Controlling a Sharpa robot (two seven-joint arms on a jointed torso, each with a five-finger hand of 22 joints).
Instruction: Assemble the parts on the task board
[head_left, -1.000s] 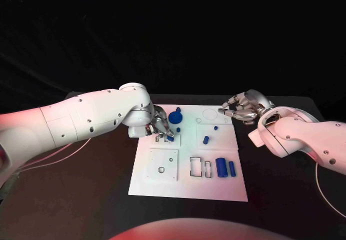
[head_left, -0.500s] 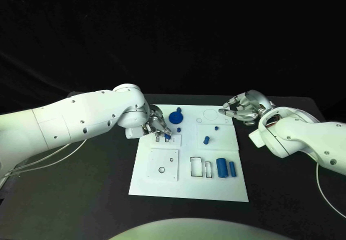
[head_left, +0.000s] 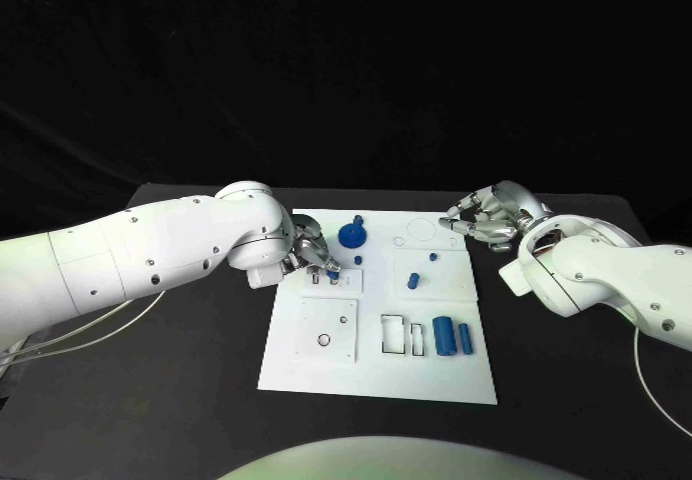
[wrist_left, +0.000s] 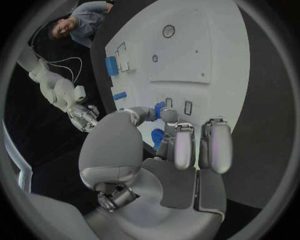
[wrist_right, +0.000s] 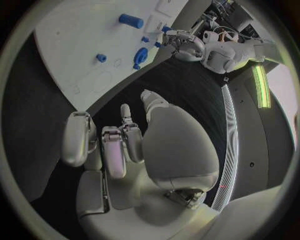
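Blue part (head_left: 335, 272) is pinched in the left hand (head_left: 315, 260) over the task board (head_left: 378, 385), likely lining up a slot; right hand (head_left: 488, 220) curled, holding nothing (parked clear).

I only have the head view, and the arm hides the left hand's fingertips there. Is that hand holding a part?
Observer: Yes. The left wrist view shows the left hand pinching a small blue part between thumb and a finger, beside two small rectangular slots in the task board.
Operator: And the right hand's palm?
Observer: The right wrist view shows the right hand holding nothing, over the black table beside the board's edge.
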